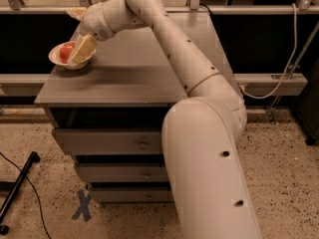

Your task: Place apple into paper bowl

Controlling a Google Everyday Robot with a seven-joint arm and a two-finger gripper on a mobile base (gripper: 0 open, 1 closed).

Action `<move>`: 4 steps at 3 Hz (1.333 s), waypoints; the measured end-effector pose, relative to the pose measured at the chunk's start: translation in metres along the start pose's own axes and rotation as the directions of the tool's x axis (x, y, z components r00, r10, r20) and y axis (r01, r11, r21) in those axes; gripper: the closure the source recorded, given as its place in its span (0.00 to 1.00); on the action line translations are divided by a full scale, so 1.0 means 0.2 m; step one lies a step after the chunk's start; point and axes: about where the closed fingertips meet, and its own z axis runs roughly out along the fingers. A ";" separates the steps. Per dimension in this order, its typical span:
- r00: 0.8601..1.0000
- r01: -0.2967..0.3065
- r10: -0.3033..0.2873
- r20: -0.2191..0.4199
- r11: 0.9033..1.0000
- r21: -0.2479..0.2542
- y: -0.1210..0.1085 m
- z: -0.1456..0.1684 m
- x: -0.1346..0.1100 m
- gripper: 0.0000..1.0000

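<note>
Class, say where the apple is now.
In the camera view's upper left, the apple lies in the paper bowl on the cabinet top, the gripper right beside it.

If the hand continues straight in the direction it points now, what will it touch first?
The hand, over the left edge of the cabinet top, points left and down. Its lower finger overlaps the paper bowl holding the apple, so probably the bowl first; depth is unclear.

No legible words, brands or numbers anywhere. Only a dark X mark (82, 204) on the speckled floor (281, 176) before the drawers (109, 142). Gripper (77, 33) at the paper bowl (54, 58), fingers (84, 46) spread apart.
</note>
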 end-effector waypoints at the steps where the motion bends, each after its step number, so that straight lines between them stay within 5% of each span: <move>1: 0.997 0.005 -0.001 -0.076 0.999 0.053 -0.07 -0.20 -0.02 0.00; 3: 0.982 0.003 0.034 -0.187 0.981 0.194 -0.14 -0.72 0.04 0.00; 4: 0.980 -0.005 0.045 -0.194 0.980 0.199 -0.12 -0.75 0.07 0.00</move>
